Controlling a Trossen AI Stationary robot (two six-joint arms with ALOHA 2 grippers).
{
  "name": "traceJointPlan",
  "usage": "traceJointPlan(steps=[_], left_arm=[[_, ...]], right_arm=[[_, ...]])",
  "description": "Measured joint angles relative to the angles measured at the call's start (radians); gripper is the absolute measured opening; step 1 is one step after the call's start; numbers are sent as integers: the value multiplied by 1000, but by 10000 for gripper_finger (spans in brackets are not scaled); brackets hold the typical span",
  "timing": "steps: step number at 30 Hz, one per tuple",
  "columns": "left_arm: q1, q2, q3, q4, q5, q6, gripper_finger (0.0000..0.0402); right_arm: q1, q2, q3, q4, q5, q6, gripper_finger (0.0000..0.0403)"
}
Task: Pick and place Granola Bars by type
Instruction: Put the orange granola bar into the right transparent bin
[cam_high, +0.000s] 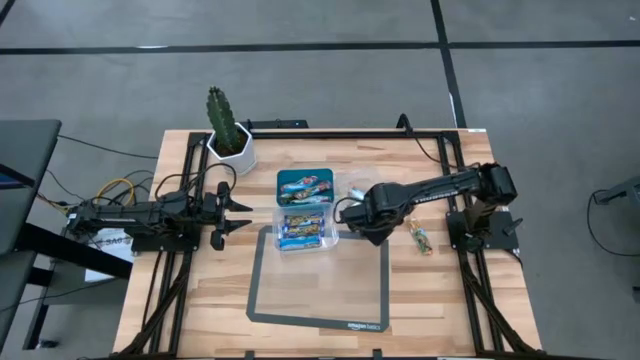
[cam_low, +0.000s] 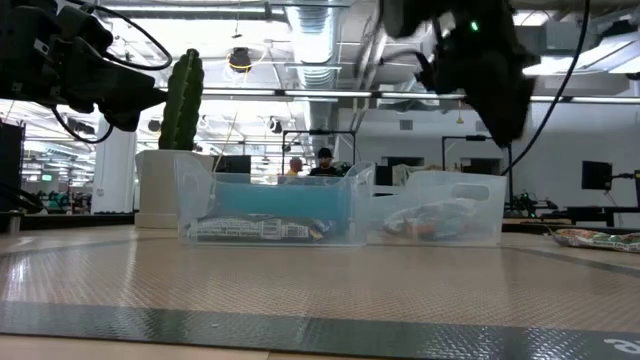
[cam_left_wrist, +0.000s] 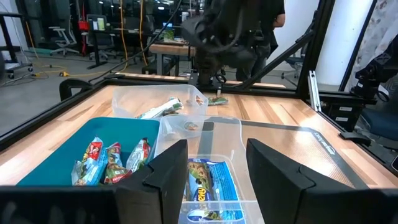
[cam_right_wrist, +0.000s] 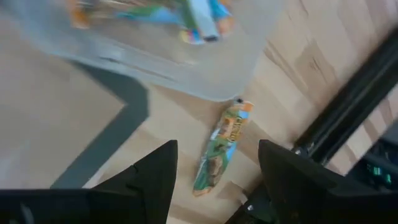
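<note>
Right wrist view shows you the one loose granola bar (cam_right_wrist: 222, 148), an orange-and-green wrapped bar lying flat on the bare wood of the worktop (cam_right_wrist: 292, 62), just outside the wall of a clear tub (cam_right_wrist: 205, 74) and near the black frame rail (cam_right_wrist: 348, 106). Its long axis runs lengthwise away from the camera, roughly in line with the gap between the two dark fingers, so you would need no wrist turn to close across its narrow width. The right pincer (cam_right_wrist: 217, 186) stands wide and empty, raised over the worktop with the bar ahead of and below it.

From above, you find the same bar (cam_high: 424, 240) on the right side of the worktop, well apart from the teal tray (cam_high: 283, 178) and from the tub of blue bars (cam_high: 305, 230). The right pincer (cam_high: 352, 225) hangs between that tub and the bar, clearly the nearer arm. The left pincer (cam_high: 232, 215) waits wide and empty at the far left.
</note>
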Motion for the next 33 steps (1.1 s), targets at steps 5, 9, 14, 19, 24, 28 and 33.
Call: traceJointPlan(steps=[5,9,14,19,24,28,33], left_arm=[[0,0,0,0,-1,0,158],[0,0,0,0,-1,0,158],[0,0,0,0,-1,0,158],[0,0,0,0,-1,0,158],[0,0,0,0,-1,0,158],[0,0,0,0,-1,0,158],[0,0,0,0,-1,0,158]], right_arm=[[-8,-27,-148,5,0,93,219],[-5,-74,-258,72,-5,174,219],[10,-151,-419,255,-38,231,219],[21,-224,-584,400,-126,297,219],[42,-285,-682,452,-157,355,219],[47,-318,-729,479,-155,361,219],[47,-349,-805,562,-155,361,219]])
